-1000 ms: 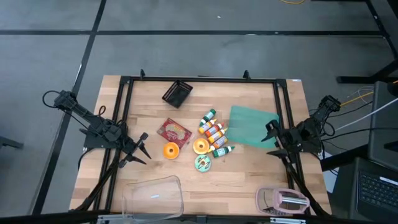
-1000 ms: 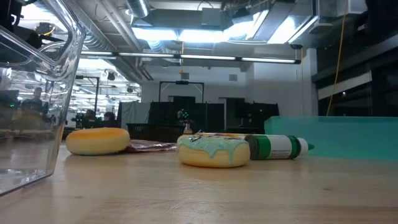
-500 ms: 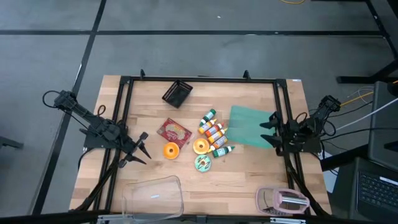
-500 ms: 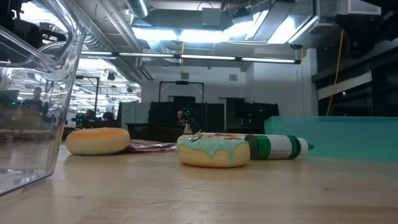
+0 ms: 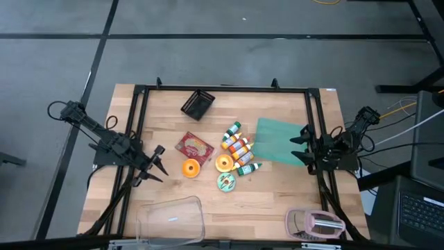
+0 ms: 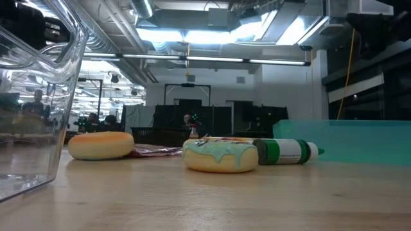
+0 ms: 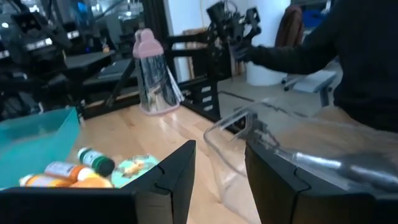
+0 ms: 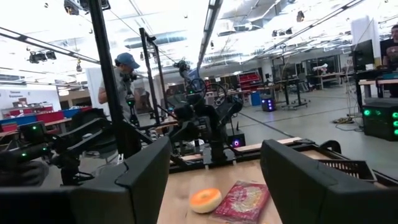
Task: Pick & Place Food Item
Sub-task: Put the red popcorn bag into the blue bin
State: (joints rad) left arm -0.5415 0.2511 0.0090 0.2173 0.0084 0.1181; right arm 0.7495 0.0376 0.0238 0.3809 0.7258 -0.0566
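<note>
- Left gripper, centre-left of the high view: dark fingers parted, holding nothing.
- Right gripper, centre-right: blocky fingers spread wide, empty.
- Round orange donut, smooth and matte, lies mid-table on pale wood, beside a flat red packet.

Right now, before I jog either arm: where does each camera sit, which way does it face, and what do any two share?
High: overhead, straight down; left gripper, right gripper, both empty.
Low: table height, facing the room; green-iced donut, part of each arm at the top corners.
Left wrist: over its open fingers toward the pink-handled grater.
Right wrist: over its open fingers toward the orange donut.
Shared: high and low show both donuts.
</note>
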